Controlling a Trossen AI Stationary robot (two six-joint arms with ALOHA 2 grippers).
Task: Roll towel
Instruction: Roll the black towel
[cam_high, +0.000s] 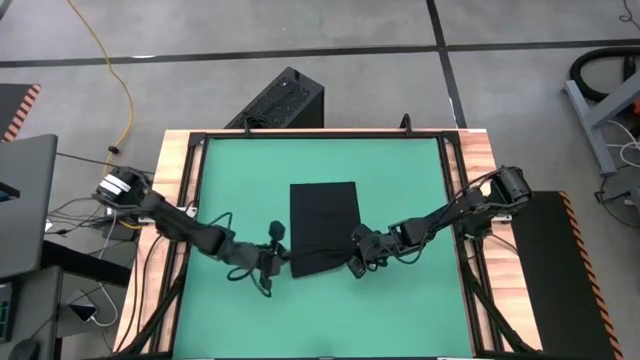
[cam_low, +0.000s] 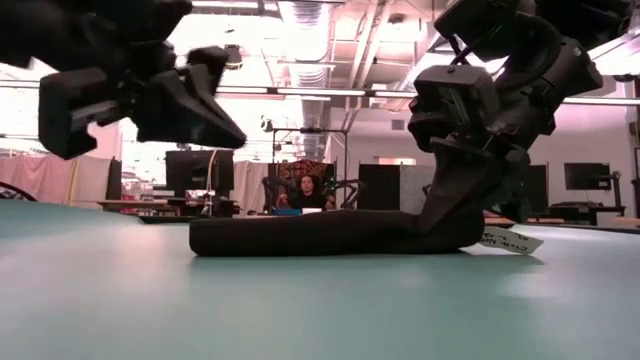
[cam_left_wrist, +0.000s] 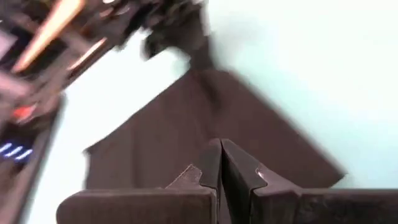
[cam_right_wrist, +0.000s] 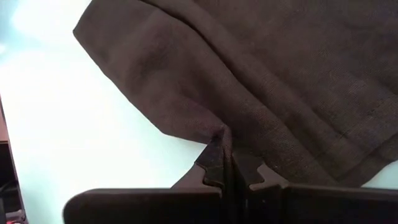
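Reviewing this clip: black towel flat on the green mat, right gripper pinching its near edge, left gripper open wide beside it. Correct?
Not quite: the left gripper is shut, fingers together, as the left wrist view shows. The towel, green mat and right gripper pinching the edge are right.
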